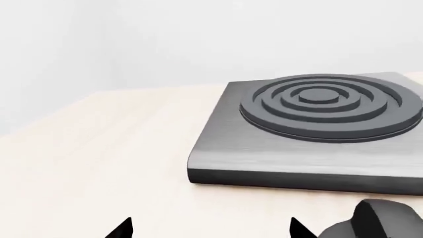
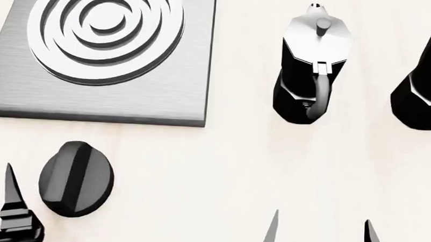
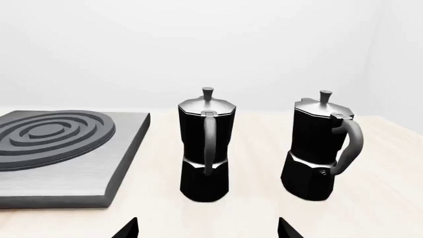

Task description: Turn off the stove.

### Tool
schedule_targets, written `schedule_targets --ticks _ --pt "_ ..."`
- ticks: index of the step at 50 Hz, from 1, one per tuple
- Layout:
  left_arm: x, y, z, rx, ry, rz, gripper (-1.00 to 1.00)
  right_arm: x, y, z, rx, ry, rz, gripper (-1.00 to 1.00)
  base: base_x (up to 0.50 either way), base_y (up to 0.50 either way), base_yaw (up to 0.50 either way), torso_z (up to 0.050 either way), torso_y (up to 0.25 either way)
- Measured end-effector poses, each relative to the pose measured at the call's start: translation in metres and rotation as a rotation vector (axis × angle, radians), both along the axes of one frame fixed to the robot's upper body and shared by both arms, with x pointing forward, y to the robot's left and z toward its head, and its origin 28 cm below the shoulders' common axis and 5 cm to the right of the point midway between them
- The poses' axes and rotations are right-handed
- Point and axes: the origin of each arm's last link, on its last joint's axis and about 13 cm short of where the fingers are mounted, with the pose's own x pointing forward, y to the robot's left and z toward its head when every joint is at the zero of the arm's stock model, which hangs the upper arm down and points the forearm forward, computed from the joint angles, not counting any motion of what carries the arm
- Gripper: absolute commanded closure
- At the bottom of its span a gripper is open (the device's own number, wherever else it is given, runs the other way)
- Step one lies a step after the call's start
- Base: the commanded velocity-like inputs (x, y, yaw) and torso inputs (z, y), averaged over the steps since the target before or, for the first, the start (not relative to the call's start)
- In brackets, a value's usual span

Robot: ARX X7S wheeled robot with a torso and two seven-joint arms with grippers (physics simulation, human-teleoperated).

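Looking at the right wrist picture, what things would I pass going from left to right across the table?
Stove → first moka pot → second moka pot.

Stove [image 2: 130, 91] on the tabletop [image 2: 221, 169] at the far left, its knob [image 2: 76, 178] just in front of it, nearer, two moka pots [image 2: 308, 70] side by side to the stove's right, left claw [image 2: 12, 211] tip just left of the knob
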Motion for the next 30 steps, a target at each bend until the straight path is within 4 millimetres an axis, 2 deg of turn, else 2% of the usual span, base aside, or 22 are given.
schedule_targets --ticks 30 --pt "-0.021 -0.004 0.025 -0.041 -0.025 -0.129 -1.0 0.008 -0.003 0.002 0.028 -0.037 -0.004 -1.0 0.0 0.0 0.0 0.0 0.0"
